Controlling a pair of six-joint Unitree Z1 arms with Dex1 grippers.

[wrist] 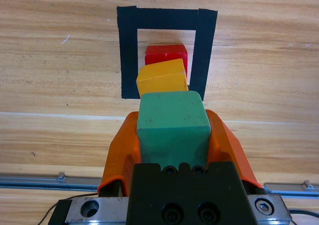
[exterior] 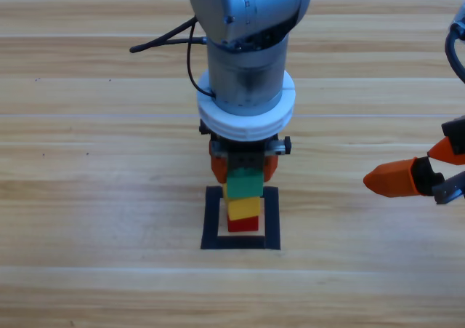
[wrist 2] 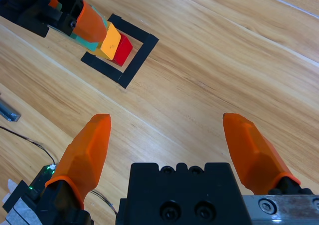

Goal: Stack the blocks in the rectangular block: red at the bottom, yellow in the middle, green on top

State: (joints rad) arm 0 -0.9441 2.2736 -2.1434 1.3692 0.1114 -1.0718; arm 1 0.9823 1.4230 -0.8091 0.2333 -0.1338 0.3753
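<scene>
Left gripper is positioned over the rectangular block, its jaws clamped on the green cube, one orange jaw against each side face. In the left wrist view the green cube is seen seated between the jaws, right in front of the black gripper body.

The stack is located inside the black tape outline: red cube on the tabletop, yellow cube on top of it, green uppermost. In the left wrist view the yellow cube is seen turned slightly relative to the red cube. Whether green is fully seated on yellow or held just above it cannot be told; no gap is visible from the high view.

Stack sits roughly centred within the tape outline, with bare wood showing between the cubes and the tape on either side.

Right gripper is parked at the right edge of the high view, well apart from the stack, above the tabletop. Its jaws are spread wide with nothing between them, as confirmed in the right wrist view, where the stack and the left gripper are seen far off at top left.
</scene>
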